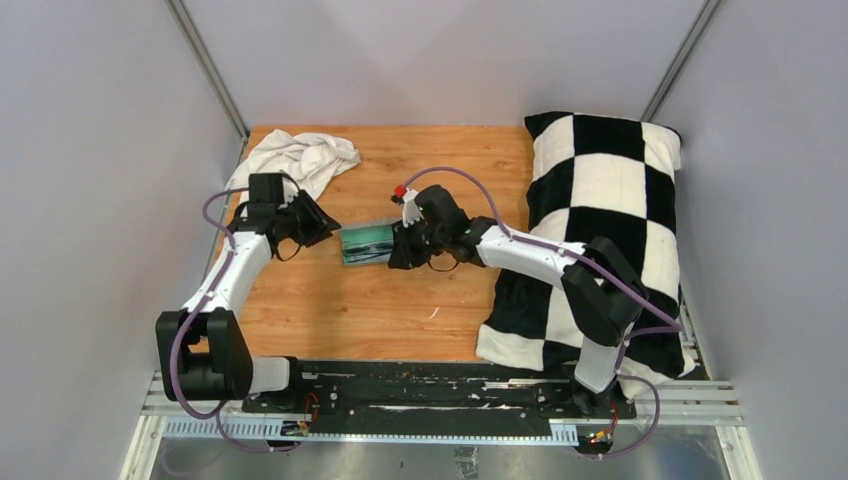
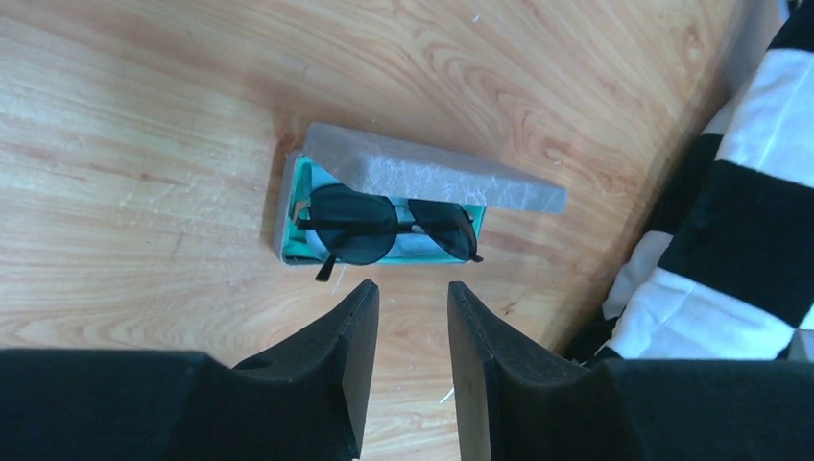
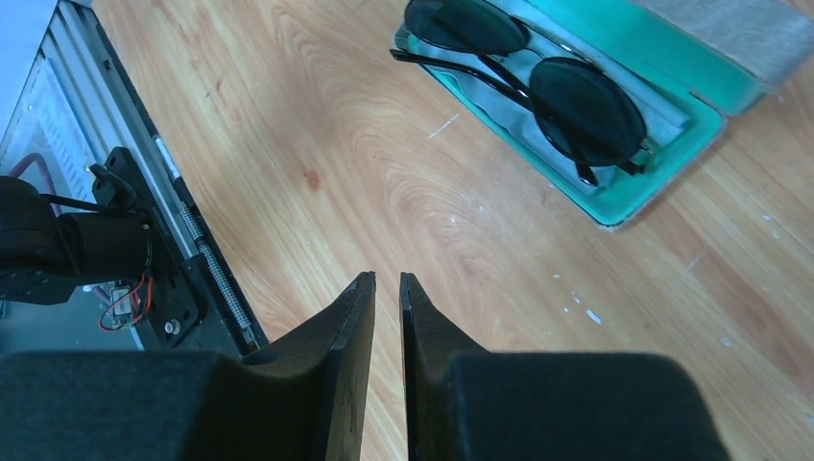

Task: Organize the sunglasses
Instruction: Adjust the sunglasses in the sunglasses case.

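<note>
Inside the open grey case (image 2: 432, 179), sunglasses (image 2: 357, 224) on a cloth (image 3: 664, 104)

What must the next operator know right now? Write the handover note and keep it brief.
Left gripper: open, empty, pointing at the case.
Right gripper: almost shut, empty, beside the case.
Sunglasses: lying in the open grey case, one arm poking out over its edge.
Done: glasses are in the case.
Left: probably tuck that arm in and close the lid, which is only partly lowered.
</note>
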`<action>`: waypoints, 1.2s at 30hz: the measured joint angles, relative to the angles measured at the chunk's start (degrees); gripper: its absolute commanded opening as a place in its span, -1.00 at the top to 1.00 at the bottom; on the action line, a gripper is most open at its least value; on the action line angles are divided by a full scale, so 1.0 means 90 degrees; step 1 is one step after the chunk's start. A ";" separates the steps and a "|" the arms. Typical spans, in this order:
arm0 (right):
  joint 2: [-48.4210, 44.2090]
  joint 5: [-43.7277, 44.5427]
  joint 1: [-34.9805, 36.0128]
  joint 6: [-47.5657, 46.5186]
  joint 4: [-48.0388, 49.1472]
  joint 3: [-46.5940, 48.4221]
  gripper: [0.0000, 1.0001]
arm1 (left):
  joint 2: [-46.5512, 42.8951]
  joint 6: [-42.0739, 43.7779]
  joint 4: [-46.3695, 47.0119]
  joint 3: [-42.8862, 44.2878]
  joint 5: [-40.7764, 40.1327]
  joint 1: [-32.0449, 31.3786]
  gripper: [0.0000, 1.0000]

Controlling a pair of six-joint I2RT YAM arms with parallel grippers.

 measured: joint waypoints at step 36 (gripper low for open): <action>0.0124 0.0126 -0.0010 0.0002 -0.0053 0.0104 0.58 | 0.1134 -0.0386 0.0986 -0.0614 -0.0874 -0.1037 0.90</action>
